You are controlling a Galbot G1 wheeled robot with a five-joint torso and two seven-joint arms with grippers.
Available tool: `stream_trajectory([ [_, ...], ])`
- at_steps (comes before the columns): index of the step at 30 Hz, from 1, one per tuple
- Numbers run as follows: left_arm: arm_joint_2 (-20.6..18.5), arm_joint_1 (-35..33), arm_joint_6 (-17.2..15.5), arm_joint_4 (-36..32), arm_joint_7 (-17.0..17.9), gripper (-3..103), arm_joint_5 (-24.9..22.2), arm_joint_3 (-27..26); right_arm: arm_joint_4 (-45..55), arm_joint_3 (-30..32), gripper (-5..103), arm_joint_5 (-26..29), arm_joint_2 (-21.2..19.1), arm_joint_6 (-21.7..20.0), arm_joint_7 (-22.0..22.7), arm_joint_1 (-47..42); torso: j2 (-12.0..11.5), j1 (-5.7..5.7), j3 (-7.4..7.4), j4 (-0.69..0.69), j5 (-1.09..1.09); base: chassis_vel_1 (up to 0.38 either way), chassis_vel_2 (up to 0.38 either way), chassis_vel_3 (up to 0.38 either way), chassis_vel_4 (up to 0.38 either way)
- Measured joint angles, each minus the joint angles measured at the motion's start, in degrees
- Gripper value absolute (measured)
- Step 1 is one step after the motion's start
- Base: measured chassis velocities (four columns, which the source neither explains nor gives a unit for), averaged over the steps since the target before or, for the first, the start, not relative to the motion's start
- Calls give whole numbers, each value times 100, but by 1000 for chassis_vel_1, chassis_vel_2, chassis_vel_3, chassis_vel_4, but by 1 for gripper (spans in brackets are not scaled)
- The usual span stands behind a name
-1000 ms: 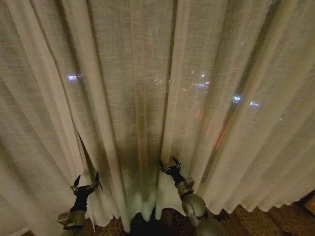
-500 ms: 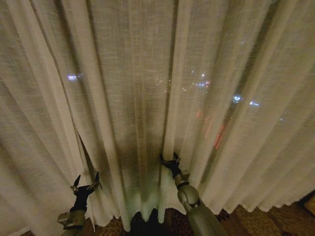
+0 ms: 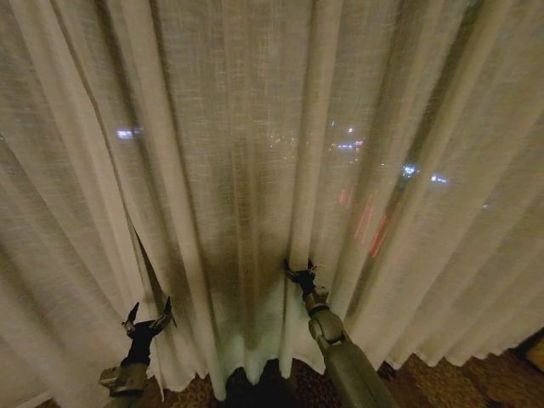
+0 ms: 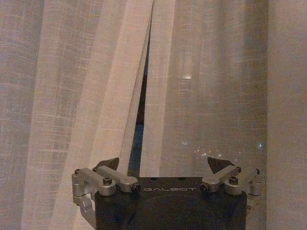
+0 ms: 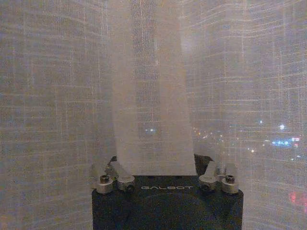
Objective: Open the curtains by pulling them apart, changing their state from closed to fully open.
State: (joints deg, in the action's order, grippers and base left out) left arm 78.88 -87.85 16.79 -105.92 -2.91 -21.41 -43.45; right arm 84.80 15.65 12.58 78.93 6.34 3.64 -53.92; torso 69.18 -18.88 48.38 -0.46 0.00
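City lights glimmer through the curtains [image 3: 255, 153] hanging shut across my whole window. My right gripper [image 3: 301, 274] has its jaws spread wide with a pleat [image 5: 151, 110] lying between them, not yet clenched. My left gripper [image 3: 149, 316] hangs lower left, jaws released and holding nothing, just short of the dark slit [image 4: 144, 96] where two edges meet. I judge this the grasping step; next I'd close on cloth, then pull outward.
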Motion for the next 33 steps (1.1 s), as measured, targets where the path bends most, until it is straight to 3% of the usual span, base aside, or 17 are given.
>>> stream_trajectory([
  [4, 0, 0, 0, 0, 0, 100, 0, 0, 166, -13, 56, 101, -9, -3, -68, -74, 0, 0, 0, 0, 0, 0, 0, 0, 0],
  [6, 0, 0, 0, 0, 0, 100, 0, 0, 211, -14, 56, 131, -14, -9, -103, -98, 0, 0, 0, 0, 0, 0, 0, 0, 0],
  [10, 0, 0, 0, 0, 0, 100, 0, 0, 349, -28, 34, 219, -42, -24, -206, -192, 0, 0, -1, 0, 0, 0, 0, 0, 0],
  [12, 0, 0, 0, 0, 0, 100, 0, 0, 357, -29, 34, 220, -43, -24, -225, -205, 0, 0, -1, 0, 0, 0, 0, 0, 0],
  [19, 0, 0, 0, 0, 0, 100, 0, 0, 405, -53, 3, 499, -5, 12, -564, -302, 0, 0, -1, 0, 0, 0, 0, 0, 0],
  [33, 0, 0, 0, 0, 0, 100, 0, 0, 469, 46, 0, 432, -22, 74, -793, -455, 0, 0, -1, 0, 0, 0, 0, 0, 0],
])
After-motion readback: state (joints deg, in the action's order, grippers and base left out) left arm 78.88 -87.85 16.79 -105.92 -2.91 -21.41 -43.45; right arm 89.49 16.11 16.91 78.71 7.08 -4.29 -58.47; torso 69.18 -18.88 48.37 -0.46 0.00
